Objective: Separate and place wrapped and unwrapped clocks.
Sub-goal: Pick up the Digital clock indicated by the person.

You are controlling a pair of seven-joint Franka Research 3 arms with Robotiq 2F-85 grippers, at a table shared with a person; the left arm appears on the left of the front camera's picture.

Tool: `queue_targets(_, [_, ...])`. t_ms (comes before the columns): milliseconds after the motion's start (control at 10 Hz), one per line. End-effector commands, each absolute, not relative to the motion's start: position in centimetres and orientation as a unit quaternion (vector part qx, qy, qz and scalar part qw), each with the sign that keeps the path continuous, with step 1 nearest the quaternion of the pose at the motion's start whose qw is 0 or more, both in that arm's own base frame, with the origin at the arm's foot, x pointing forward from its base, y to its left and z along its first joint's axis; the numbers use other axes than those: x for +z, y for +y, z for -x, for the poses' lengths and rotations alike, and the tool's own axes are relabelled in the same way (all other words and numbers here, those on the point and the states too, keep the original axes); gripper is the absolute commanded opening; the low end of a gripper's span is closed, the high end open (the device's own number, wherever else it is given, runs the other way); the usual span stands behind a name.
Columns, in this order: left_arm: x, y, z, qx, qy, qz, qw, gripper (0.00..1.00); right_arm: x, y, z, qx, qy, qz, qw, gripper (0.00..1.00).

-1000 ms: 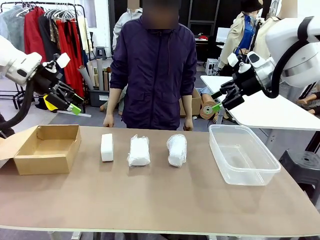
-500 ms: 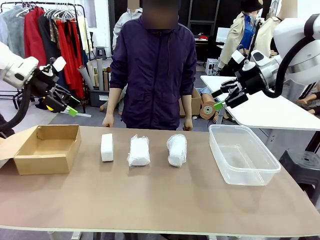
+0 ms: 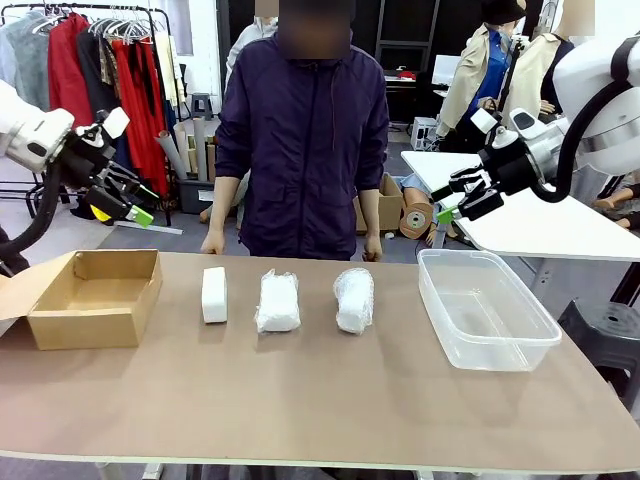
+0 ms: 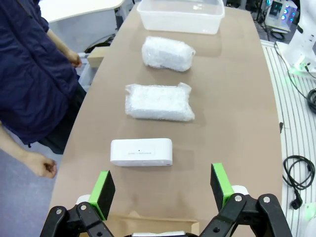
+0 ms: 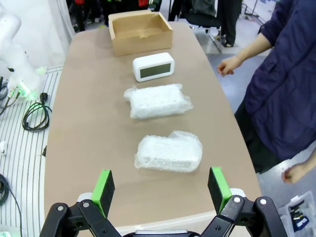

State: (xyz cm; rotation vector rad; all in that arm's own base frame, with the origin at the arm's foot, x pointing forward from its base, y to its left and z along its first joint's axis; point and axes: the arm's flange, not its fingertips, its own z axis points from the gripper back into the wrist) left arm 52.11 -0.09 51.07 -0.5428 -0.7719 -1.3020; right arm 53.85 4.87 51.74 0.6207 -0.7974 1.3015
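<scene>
- both my left jaws and right jaws are spread wide and hold nothing; they hang in the air above the two ends of the worktop (image 3: 320,410), well apart from everything on it.
- three things lie in a row across the middle: the bare clock (image 3: 214,294) on my left, a wrapped clock (image 3: 278,301) in the middle, and a second wrapped clock (image 3: 354,299) on my right.
- each one's long axis runs from my side toward the person, so the row goes sideways and each piece lies crosswise to it.
- the bare clock is next to the cardboard box (image 3: 85,328), and my left arm is the nearer one to it. in the left wrist view it lies below and ahead of my green pads (image 4: 102,192), first in the line.
- the rightmost wrapped clock is next to the clear tub (image 3: 500,355), and my right arm is nearer. in the right wrist view it is the first piece ahead of me.
- in both wrist views the pieces lie lengthwise along the line between my fingers. as i judge it, i need a quarter turn of the wrist to close across the short width.
- the middle wrapped clock sits between both arms; i judge either could reach it, the right one having the shorter carry to the tub.
</scene>
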Motion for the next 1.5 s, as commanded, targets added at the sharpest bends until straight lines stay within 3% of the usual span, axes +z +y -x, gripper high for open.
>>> queue_targets(0, [51.42, 0.05, -52.80, -0.588, -0.351, 0.253, 0.683, 1.00, 52.18, 4.42, -54.37, 0.582, -0.360, -0.286, 0.671, 1.00])
queue_targets(1400, [51.37, -0.23, -52.56, -0.587, -0.345, 0.246, 0.690, 1.00, 51.54, 4.39, -53.91, 0.577, -0.354, -0.279, 0.681, 1.00])
